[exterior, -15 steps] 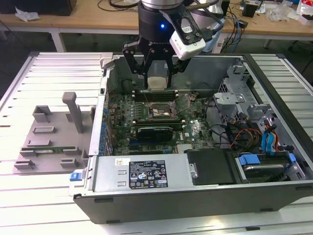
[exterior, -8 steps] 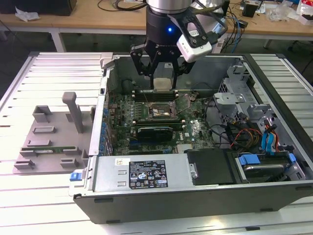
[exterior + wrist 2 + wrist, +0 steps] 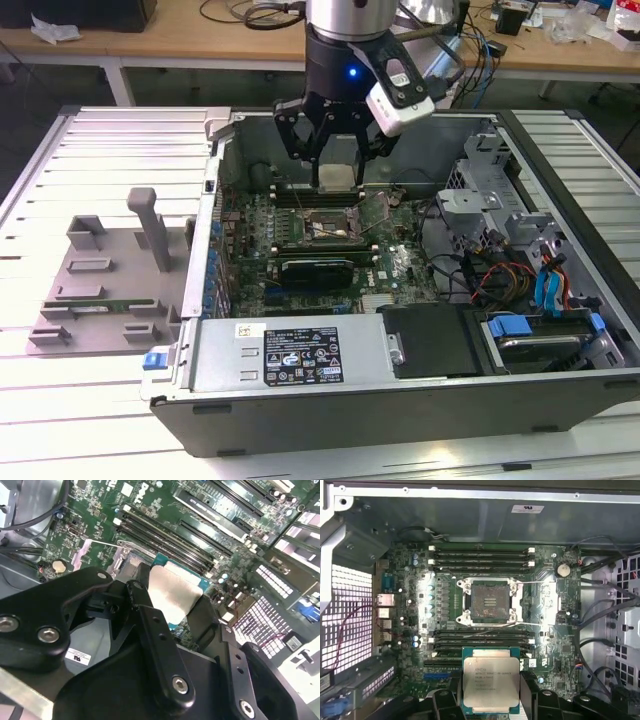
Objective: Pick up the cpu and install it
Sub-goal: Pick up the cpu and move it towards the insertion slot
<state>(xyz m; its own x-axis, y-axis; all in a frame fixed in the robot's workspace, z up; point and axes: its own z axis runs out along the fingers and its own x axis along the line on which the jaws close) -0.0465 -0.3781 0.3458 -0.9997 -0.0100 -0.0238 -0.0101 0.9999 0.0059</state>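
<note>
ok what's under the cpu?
Motherboard. The cpu hangs above it in the gripper; the empty socket shows uncovered in the first wrist view. The patch directly beneath the chip is hidden.

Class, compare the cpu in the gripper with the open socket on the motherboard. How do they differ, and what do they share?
The cpu has a shiny silver-grey top; the socket is a dark recess in a metal frame. The cpu is held off the motherboard by the gripper; the socket is fixed on it and empty. Both are square.
</note>
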